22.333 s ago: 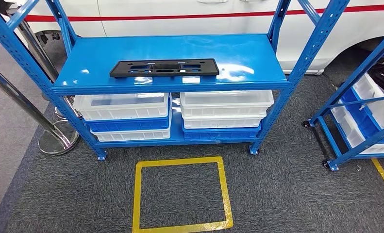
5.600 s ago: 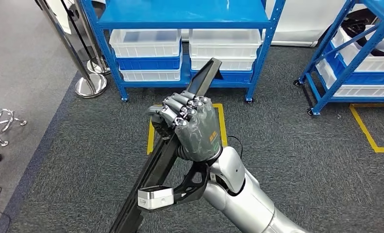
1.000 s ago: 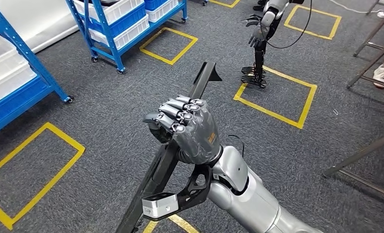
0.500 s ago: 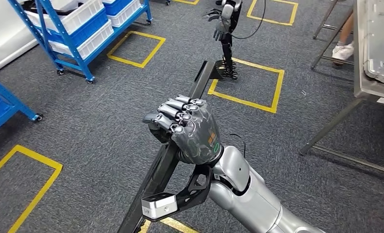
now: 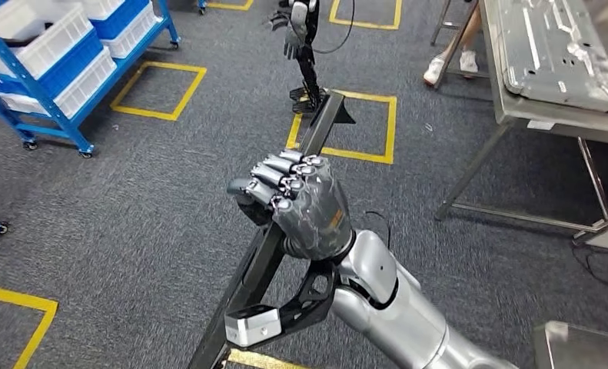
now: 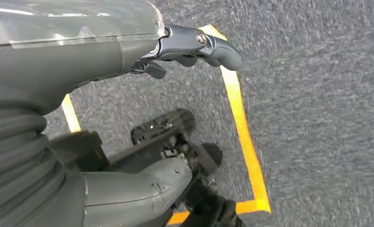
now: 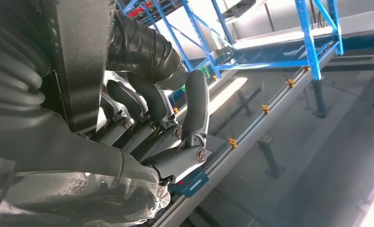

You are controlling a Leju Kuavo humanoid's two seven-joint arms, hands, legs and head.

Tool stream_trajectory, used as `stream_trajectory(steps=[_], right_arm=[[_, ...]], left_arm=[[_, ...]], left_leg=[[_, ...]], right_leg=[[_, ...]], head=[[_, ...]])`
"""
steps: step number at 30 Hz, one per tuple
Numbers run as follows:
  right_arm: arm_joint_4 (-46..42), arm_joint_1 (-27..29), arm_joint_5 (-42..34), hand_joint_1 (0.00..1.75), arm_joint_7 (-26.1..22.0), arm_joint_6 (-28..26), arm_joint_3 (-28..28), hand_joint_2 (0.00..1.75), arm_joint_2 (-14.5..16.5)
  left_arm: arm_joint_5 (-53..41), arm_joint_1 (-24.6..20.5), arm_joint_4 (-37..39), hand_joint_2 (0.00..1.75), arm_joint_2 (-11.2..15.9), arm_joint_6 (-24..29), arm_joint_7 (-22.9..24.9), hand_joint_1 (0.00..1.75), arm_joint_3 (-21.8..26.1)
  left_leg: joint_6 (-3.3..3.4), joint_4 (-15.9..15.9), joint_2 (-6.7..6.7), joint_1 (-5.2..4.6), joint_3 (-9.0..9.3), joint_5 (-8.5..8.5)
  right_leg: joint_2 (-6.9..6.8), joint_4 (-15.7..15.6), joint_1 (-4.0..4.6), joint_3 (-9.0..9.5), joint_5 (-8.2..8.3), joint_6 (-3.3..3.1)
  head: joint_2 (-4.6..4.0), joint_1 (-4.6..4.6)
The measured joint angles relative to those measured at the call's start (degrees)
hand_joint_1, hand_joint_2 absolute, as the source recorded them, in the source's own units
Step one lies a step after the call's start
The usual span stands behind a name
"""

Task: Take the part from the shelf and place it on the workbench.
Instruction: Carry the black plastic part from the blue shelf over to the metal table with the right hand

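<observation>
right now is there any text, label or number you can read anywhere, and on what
None can be read.
Small orange mark on the back of the right hand gripping the black part: too small to read.
White label on the edge of the metal workbench: too small to read.

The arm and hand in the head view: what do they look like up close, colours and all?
The right arm is rounded silver metal with dark joint seams. Its hand is dark grey, with silver pins at the knuckles and a small orange mark on the back. A black open-frame bracket at the wrist carries a small silver box. The wrist view shows a grey ribbed cover behind the hand.
</observation>
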Motion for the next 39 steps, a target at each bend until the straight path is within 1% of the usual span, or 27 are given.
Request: stream_trajectory(steps=[2,4,5,6,7,8,10,12,13,15,17,19,20,21,22,23,24,26,28,30,31,33,34,36,37,38,39], right_arm=[[-0.2,0.1,-0.1,1.75,0.0,-0.1,0.0,1.75,-0.2],[-0.3,0.1,-0.1,1.75,0.0,-0.2,0.0,1.75,-0.3],[-0.3,0.1,-0.1,1.75,0.0,-0.3,0.0,1.75,-0.3],[-0.3,0.2,-0.1,1.75,0.0,-0.3,0.0,1.75,-0.4],[-0.3,0.3,-0.2,1.75,0.0,-0.3,0.0,1.75,-0.5],[-0.3,0.3,-0.2,1.75,0.1,-0.3,0.0,1.75,-0.5],[-0.3,0.2,-0.2,1.75,0.1,-0.3,0.0,1.75,-0.6],[-0.3,0.1,-0.3,1.75,0.1,-0.3,0.0,1.75,-0.6],[-0.3,0.1,-0.3,1.75,0.0,-0.3,0.0,1.75,-0.6],[-0.4,0.1,-0.3,1.75,0.0,-0.4,0.0,1.75,-0.6],[-0.5,0.0,-0.3,1.75,0.0,-0.4,0.0,1.75,-0.6],[-0.5,-0.1,-0.4,1.75,0.0,-0.4,0.0,1.75,-0.5],[-0.5,-0.1,-0.4,1.75,0.0,-0.4,0.0,1.75,-0.5],[-0.5,-0.1,-0.4,1.75,0.0,-0.4,0.0,1.75,-0.5],[-0.5,0.0,-0.4,1.75,0.0,-0.4,0.0,1.75,-0.5],[-0.5,0.0,-0.5,1.75,0.0,-0.4,0.0,1.75,-0.5],[-0.5,0.0,-0.5,1.75,0.0,-0.4,0.0,1.75,-0.5],[-0.5,0.0,-0.5,1.75,0.0,-0.4,0.0,1.75,-0.5],[-0.5,0.0,-0.5,1.75,0.0,-0.4,0.0,1.75,-0.5],[-0.6,0.1,-0.5,1.75,0.0,-0.5,0.0,1.75,-0.6],[-0.7,0.1,-0.5,1.75,0.0,-0.5,-0.1,1.75,-0.6],[-0.9,0.0,-0.5,1.75,0.0,-0.6,-0.2,1.75,-0.7],[-0.9,0.0,-0.5,1.75,0.0,-0.7,-0.2,1.75,-0.7],[-0.9,0.1,-0.5,1.75,0.0,-0.7,-0.2,1.75,-0.8],[-0.9,0.1,-0.5,1.75,0.0,-0.7,-0.2,1.75,-0.9],[-0.9,0.2,-0.5,1.75,0.0,-0.7,-0.2,1.75,-1.0],[-0.9,0.2,-0.5,1.75,0.0,-0.7,-0.2,1.75,-1.0]], left_arm=[[0.2,-0.2,0.0,1.75,0.0,0.1,-0.1,0.00,-0.1],[0.2,-0.3,0.0,1.75,0.0,0.1,-0.1,0.00,-0.2],[0.2,-0.1,0.0,1.75,0.0,0.1,-0.1,0.00,-0.2],[0.2,0.0,0.0,1.75,0.1,0.1,-0.1,0.00,-0.2],[0.2,0.0,0.0,1.75,0.1,0.1,0.0,0.00,-0.2],[0.2,0.0,0.0,1.75,0.1,0.1,0.0,0.00,-0.2],[0.2,-0.1,0.0,1.75,0.1,0.1,0.0,0.00,-0.2],[0.3,-0.1,0.0,1.75,0.0,0.1,0.0,0.00,-0.2],[0.3,-0.1,0.0,1.75,0.0,0.1,0.0,0.00,-0.2],[0.3,-0.2,0.0,1.75,0.0,0.1,0.1,0.00,-0.2],[0.3,-0.3,0.0,1.75,0.0,0.1,0.1,0.00,-0.2],[0.3,-0.2,0.0,1.75,0.0,0.1,0.1,0.00,-0.2],[0.3,-0.1,0.0,1.75,0.0,0.0,0.1,0.00,-0.2],[0.3,0.1,0.0,1.75,0.1,0.0,0.1,0.00,-0.2],[0.3,0.1,0.0,1.75,0.1,0.0,0.1,0.00,-0.2],[0.3,0.1,0.0,1.75,0.1,0.0,0.1,0.00,-0.2],[0.3,0.1,0.0,1.75,0.1,0.0,0.1,0.00,-0.2],[0.3,0.1,0.0,1.75,0.2,0.0,0.1,0.00,-0.2],[0.3,0.1,0.0,1.75,0.3,-0.1,0.1,0.00,-0.2],[0.3,0.1,0.0,1.75,0.3,-0.2,0.2,0.00,-0.2],[0.3,0.0,0.0,1.75,0.3,-0.3,0.2,0.00,-0.3],[0.3,-0.2,0.0,1.75,0.2,-0.4,0.2,0.00,-0.3],[0.3,-0.2,0.0,1.75,0.3,-0.5,0.2,0.00,-0.3],[0.4,-0.1,0.0,1.75,0.3,-0.6,0.3,0.00,-0.3],[0.4,0.0,0.0,1.75,0.4,-0.7,0.3,0.00,-0.3],[0.4,0.0,0.0,1.75,0.4,-0.9,0.3,0.00,-0.3],[0.4,0.0,0.0,1.75,0.4,-1.0,0.3,0.00,-0.3]], left_leg=[[0.68,-0.7,1.43,0.17,0.19,0.46],[1.10,-0.9,2.99,0.01,0.26,0.57],[1.21,-0.9,3.87,-0.08,0.25,0.53],[1.23,-0.8,4.73,-0.13,0.24,0.47],[1.23,-0.8,5.54,-0.15,0.23,0.40],[1.17,-0.7,6.30,-0.14,0.27,0.29],[0.83,-0.5,7.56,-0.25,0.45,-0.05],[0.33,-0.3,8.61,-0.54,0.64,-0.39],[0.06,-0.3,9.15,-0.69,0.72,-0.50],[-0.51,-0.2,10.01,-0.60,0.95,-0.85],[-1.10,1.8,8.34,-0.30,0.36,-2.61],[-1.41,8.1,5.42,-0.09,-2.29,-6.16],[-1.48,11.9,4.67,-0.06,-4.07,-7.76],[-1.52,14.7,4.29,-0.07,-5.49,-8.55],[-1.47,15.7,4.10,-0.08,-6.09,-8.20],[-1.33,14.4,3.93,-0.08,-5.67,-6.73],[-1.12,11.3,3.45,-0.08,-4.35,-4.52],[-0.64,4.0,0.57,0.07,-1.28,-1.12],[-0.41,0.8,-1.68,0.08,-0.02,-0.39],[-0.09,0.2,-0.91,0.16,0.16,-0.15],[0.22,-0.3,-0.18,0.26,0.35,0.10],[0.99,-1.2,1.51,0.48,0.75,0.60],[1.19,-1.4,2.35,0.29,0.86,0.67],[1.35,-1.4,4.11,0.17,0.87,0.61],[1.30,-1.4,4.95,0.18,0.86,0.54],[1.21,-1.3,5.75,0.20,0.89,0.43],[1.07,-1.2,6.46,0.23,0.96,0.27]], right_leg=[[-2.82,2.1,0.36,-0.97,-1.54,0.41],[-6.33,8.1,0.50,-3.72,-5.00,0.61],[-6.99,11.5,0.42,-5.32,-6.42,0.73],[-7.33,13.7,0.31,-6.37,-7.02,0.85],[-7.56,14.2,0.20,-6.56,-6.65,0.94],[-7.92,12.5,0.10,-5.56,-5.27,0.99],[-10.14,5.3,0.26,-1.56,-2.03,0.89],[-11.88,0.4,0.73,0.96,-0.73,0.42],[-11.89,-0.1,0.98,1.05,-0.94,0.18],[-10.46,-0.3,0.88,0.98,-0.74,-0.44],[-9.21,-0.7,0.59,1.15,-0.47,-1.18],[-8.00,-0.8,0.49,1.21,-0.31,-1.72],[-7.31,-0.7,0.55,1.18,-0.29,-1.85],[-6.51,-0.7,0.60,1.16,-0.28,-1.89],[-5.71,-0.6,0.65,1.15,-0.28,-1.90],[-4.89,-0.5,0.68,1.15,-0.28,-1.89],[-4.10,-0.3,0.67,1.16,-0.30,-1.86],[-2.73,0.0,0.59,0.91,-0.31,-1.63],[-1.47,0.2,0.31,0.30,-0.06,-1.00],[-0.12,0.0,0.07,-0.13,0.34,-0.17],[-0.44,0.1,0.16,-0.29,0.20,0.15],[-3.36,3.0,0.43,-1.67,-1.81,0.64],[-5.31,6.0,0.46,-3.03,-3.52,0.80],[-7.08,12.6,0.16,-6.16,-6.36,1.14],[-7.42,14.2,-0.03,-6.90,-6.52,1.30],[-7.73,13.6,-0.22,-6.54,-5.62,1.44],[-8.25,10.9,-0.35,-5.01,-3.86,1.52]], head=[[0.00,0.15],[0.00,0.28],[0.00,0.27],[0.00,0.27],[0.00,0.27],[0.00,0.28],[0.00,0.28],[0.00,0.26],[0.00,0.25],[0.00,0.25],[0.00,0.24],[0.00,0.24],[0.00,0.23],[0.00,0.24],[0.00,0.24],[0.00,0.24],[0.00,0.24],[0.00,0.25],[0.00,0.24],[0.00,0.24],[0.00,0.27],[0.00,0.49],[0.00,0.60],[0.00,0.71],[0.00,0.70],[0.00,0.71],[0.00,0.71]])
